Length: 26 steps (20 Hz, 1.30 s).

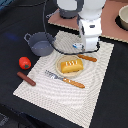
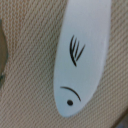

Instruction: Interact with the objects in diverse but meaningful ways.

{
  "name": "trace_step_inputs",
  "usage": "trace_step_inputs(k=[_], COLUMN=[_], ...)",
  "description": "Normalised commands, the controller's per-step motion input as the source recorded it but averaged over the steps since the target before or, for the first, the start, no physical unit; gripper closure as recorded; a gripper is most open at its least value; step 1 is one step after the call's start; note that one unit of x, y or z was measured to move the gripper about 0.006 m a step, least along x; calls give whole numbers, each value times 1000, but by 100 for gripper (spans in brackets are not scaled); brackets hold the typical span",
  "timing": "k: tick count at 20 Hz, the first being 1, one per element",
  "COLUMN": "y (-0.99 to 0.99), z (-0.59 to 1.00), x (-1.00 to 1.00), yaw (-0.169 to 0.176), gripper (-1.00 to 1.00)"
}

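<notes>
The flat white fish [image 2: 82, 55], with a black eye, mouth and fin lines, fills the wrist view and lies on the woven mat. My gripper [image 1: 89, 48] hangs low over the far side of the mat [image 1: 45, 90]; its fingers show only in the exterior view. The yellow-orange bread loaf [image 1: 71, 65] lies on a small plate [image 1: 59, 70] mid-mat. The blue-grey pot [image 1: 40, 44] stands at the mat's far corner on the exterior view's left. The red tomato [image 1: 24, 62] and the brown sausage [image 1: 26, 79] lie on the exterior view's left.
A fork with an orange handle [image 1: 65, 79] lies in front of the plate. An orange-handled utensil [image 1: 87, 58] lies just below the gripper. A bowl [image 1: 123, 17] sits on a brown surface [image 1: 65, 22] at the back.
</notes>
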Motion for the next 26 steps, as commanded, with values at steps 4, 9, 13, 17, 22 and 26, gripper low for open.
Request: trace_step_inputs(k=[4,9,13,17,22,26], y=[237,250,256,241,193,166], z=[-276,-261,-284,-293,-13,853], x=[-168,-136,-126,-132,-88,-299], yaw=[0,2,5,1,0,0], gripper=[100,100,100,100,100,100])
